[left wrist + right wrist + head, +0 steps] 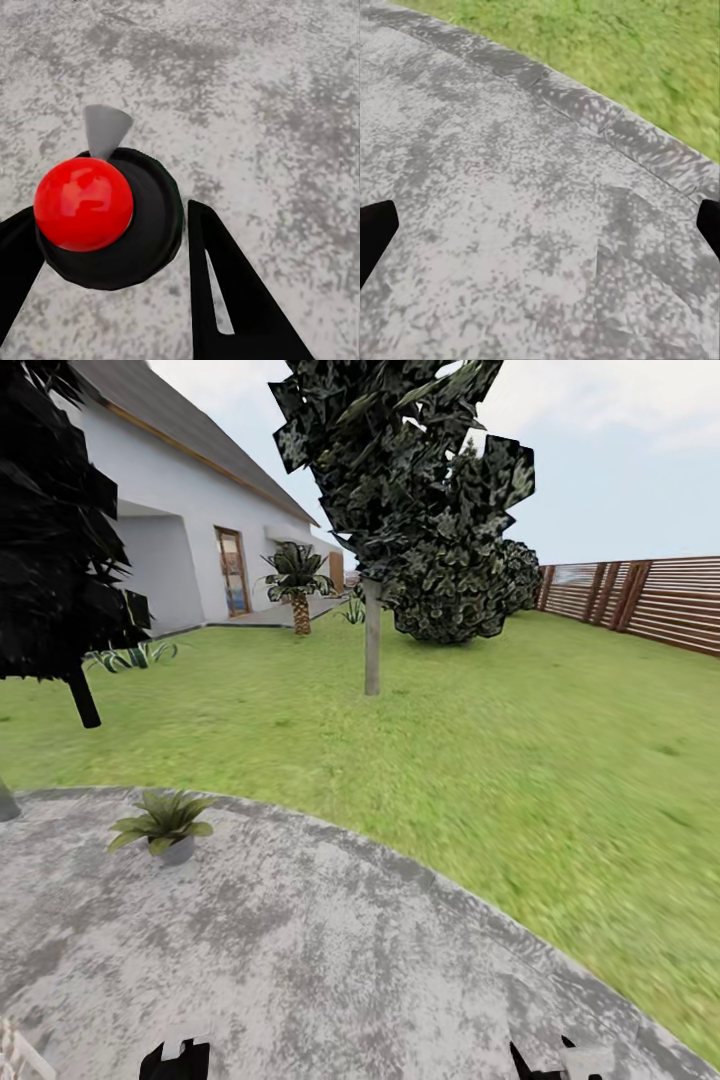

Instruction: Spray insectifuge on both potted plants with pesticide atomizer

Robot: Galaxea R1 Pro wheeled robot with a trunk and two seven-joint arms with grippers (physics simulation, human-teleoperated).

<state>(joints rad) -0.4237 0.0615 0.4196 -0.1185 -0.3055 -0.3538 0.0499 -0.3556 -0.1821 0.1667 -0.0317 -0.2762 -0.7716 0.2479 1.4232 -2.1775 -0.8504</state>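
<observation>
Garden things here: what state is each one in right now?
Potted plant: upright on the paved circle.
Left gripper: closed on the atomizer, hanging above the paving.
Right gripper: open, nothing between its fingers.
House door: shut.

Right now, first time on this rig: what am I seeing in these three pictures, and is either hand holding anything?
You are driving a wheeled robot with two arms. The wide picture is from its head: a grey paved circle, lawn, a fence, a house, and one potted plant on the paving, ahead to the left. The other two pictures look along each hand. The right hand is open over bare paving. The left hand is closed on the atomizer; a red knob on a black disc appears between its fingers, gripped.
</observation>
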